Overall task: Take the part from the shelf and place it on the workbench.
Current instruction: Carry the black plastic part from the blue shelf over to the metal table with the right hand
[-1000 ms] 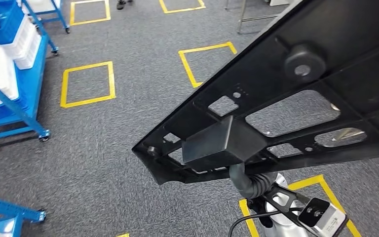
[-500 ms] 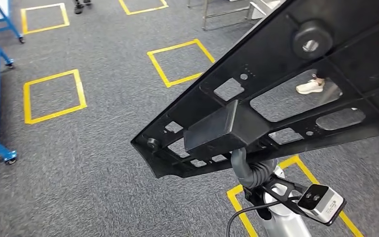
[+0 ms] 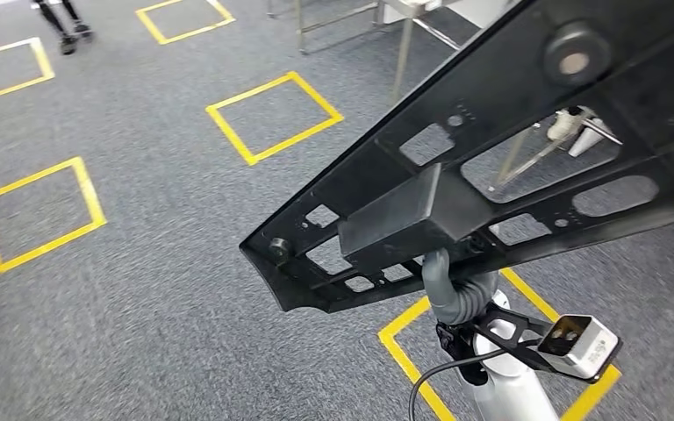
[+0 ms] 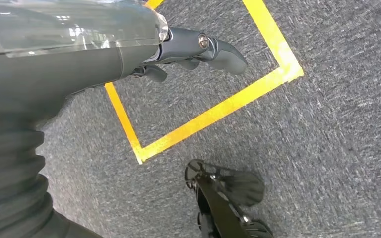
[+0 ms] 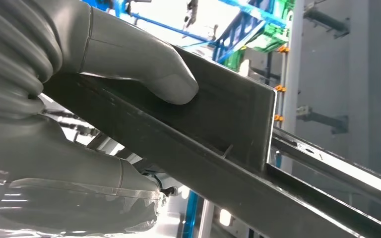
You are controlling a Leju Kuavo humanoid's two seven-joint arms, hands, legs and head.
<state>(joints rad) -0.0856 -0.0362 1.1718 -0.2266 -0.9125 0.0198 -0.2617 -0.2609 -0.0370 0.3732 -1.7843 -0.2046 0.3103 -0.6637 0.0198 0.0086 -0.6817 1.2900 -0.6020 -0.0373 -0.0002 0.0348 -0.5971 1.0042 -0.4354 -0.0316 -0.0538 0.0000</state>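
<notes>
Grey carpet point(image 3: 167, 289) with yellow tape squares point(image 3: 274, 117) lies under the right robot hand point(image 5: 104, 69), which is clamped on the black part point(image 3: 491, 167) and carries it high over the floor. I judge it is best to keep the part level while walking to the desk. From the left wrist, the left robot hand point(image 4: 193, 49) hangs with fingers together, holding nothing

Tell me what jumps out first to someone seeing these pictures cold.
A big black part with cut-outs dominates the head view's right side, held up over grey carpet. The right robot hand grips it from beneath, thumb on its boxy block. Yellow taped squares mark the floor.
</notes>
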